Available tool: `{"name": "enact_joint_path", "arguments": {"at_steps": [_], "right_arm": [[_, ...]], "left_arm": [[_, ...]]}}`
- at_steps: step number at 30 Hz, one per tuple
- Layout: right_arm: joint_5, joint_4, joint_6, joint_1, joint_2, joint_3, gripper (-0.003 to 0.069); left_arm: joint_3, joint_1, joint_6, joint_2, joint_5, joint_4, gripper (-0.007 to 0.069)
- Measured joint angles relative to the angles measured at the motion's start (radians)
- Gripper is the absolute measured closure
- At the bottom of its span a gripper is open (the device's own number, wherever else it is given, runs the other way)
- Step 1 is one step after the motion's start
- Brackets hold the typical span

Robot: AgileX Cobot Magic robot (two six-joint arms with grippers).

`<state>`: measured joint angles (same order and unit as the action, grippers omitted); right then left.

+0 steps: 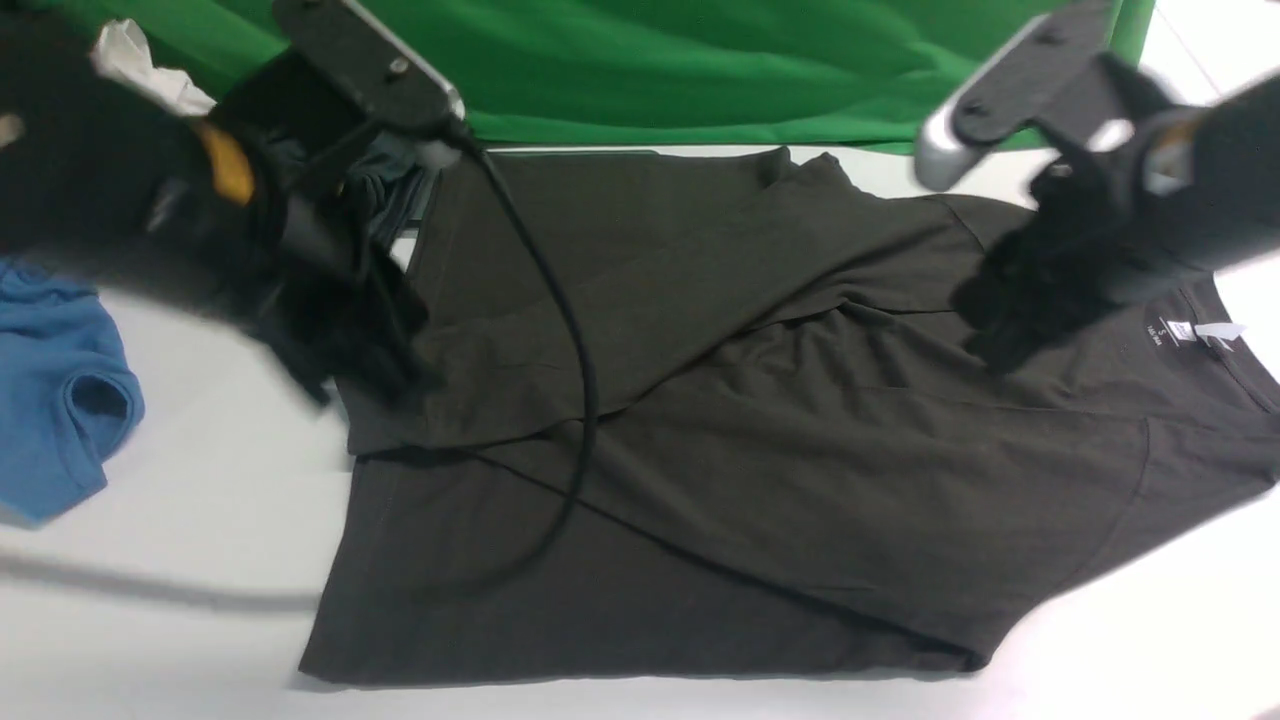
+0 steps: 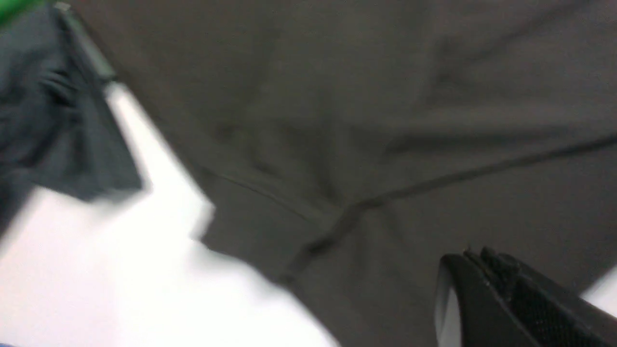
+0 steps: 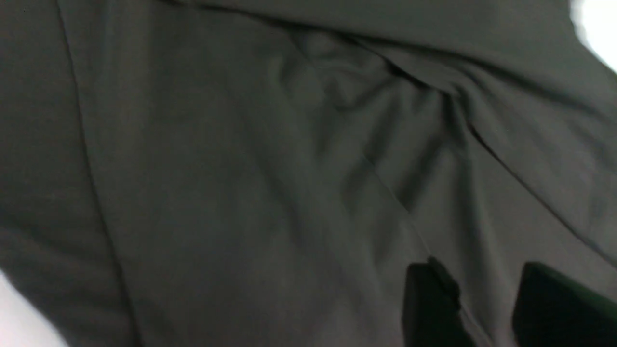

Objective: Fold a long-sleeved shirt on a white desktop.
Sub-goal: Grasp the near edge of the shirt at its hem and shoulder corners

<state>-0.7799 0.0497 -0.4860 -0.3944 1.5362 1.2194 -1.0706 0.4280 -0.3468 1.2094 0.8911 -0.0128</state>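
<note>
The long-sleeved shirt (image 1: 800,430) lies spread on the white desktop (image 1: 200,480), its far part folded over toward the front. Its white neck tag (image 1: 1215,332) shows at the right end. My left gripper (image 1: 345,365) is blurred above the shirt's left edge. In the left wrist view the left gripper (image 2: 475,258) has its jaws pressed together with no cloth between them, over the shirt (image 2: 385,120). My right gripper (image 1: 1005,325) hovers above the shirt near the collar. In the right wrist view the right gripper (image 3: 487,279) stands open over the dark fabric (image 3: 217,168).
A blue shirt (image 1: 50,390) lies at the left edge. A charcoal-grey garment (image 1: 390,190) sits at the back left, also in the left wrist view (image 2: 53,120). The left arm's black cable (image 1: 580,380) hangs across the shirt. A green backdrop (image 1: 650,60) runs behind.
</note>
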Motion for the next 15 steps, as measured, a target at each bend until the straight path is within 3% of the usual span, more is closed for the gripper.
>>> {"name": "enact_joint_path", "arguments": {"at_steps": [1, 3, 4, 7, 8, 12, 15], "right_arm": [[0.008, 0.069, -0.11, 0.024, 0.067, 0.033, 0.0379], [0.016, 0.112, -0.177, 0.037, 0.112, 0.065, 0.0354], [0.032, 0.137, -0.267, 0.046, 0.171, 0.096, 0.0312], [0.103, 0.161, -0.438, 0.053, 0.279, 0.166, 0.0244], [0.109, 0.161, -0.438, 0.053, 0.286, 0.17, 0.0242], [0.201, 0.167, -0.592, 0.054, 0.409, 0.231, 0.0245], [0.214, 0.167, -0.65, 0.054, 0.456, 0.247, 0.0254]], "left_arm": [[0.045, 0.017, 0.012, -0.053, 0.006, 0.025, 0.0613], [0.084, 0.025, 0.022, -0.091, 0.003, 0.05, 0.0613], [0.149, 0.029, 0.033, -0.15, -0.019, 0.093, 0.0613], [0.271, 0.031, 0.029, -0.302, -0.19, 0.173, 0.0613], [0.279, 0.031, 0.029, -0.302, -0.189, 0.176, 0.0613], [0.447, 0.031, 0.014, -0.499, -0.551, 0.198, 0.0613], [0.515, 0.031, 0.012, -0.575, -0.684, 0.198, 0.0613]]}}
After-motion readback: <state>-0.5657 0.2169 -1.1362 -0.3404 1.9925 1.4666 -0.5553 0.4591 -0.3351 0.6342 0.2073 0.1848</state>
